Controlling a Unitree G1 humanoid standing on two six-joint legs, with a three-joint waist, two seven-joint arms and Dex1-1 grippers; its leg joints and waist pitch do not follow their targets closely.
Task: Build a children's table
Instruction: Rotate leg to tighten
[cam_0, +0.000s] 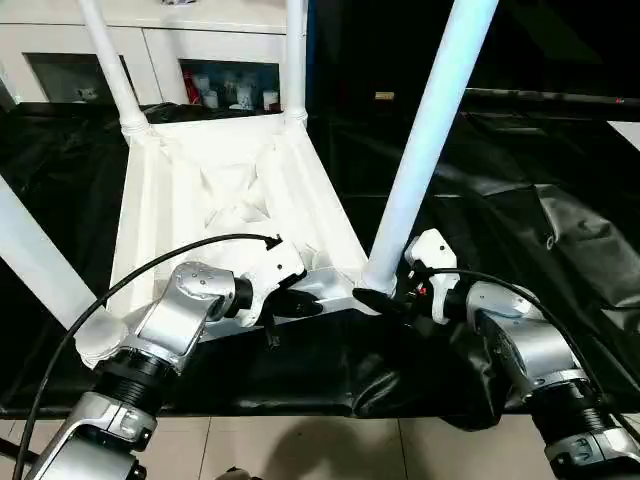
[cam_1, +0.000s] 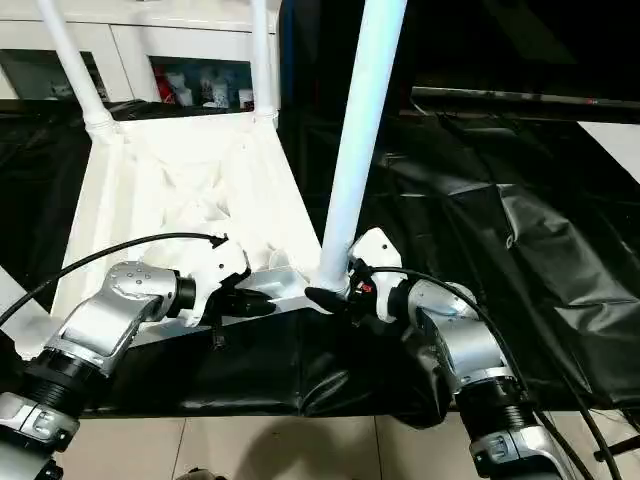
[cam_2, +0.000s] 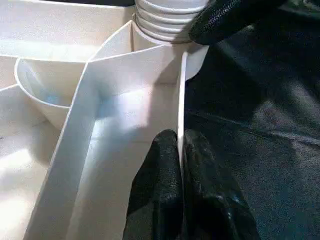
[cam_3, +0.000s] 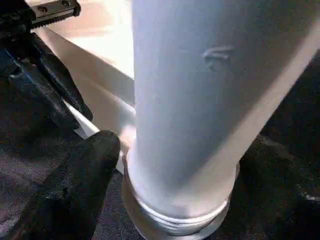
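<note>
Left tool (cam_0: 292, 300) is pinching the tabletop (cam_0: 150, 215) rim, steadying it. Right tool (cam_0: 385, 297), spread wide, is straddling the fourth leg (cam_0: 425, 150) base. Next, probably: twisting it home.

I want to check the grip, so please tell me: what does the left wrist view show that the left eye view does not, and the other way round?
Left wrist view alone: the left gripper pinching the table top's thin side wall, and the near leg's threaded end.

Left eye view alone: the two far legs upright, and the right gripper at the near leg.

Shared: the table top upside down on the black-draped work table.
</note>
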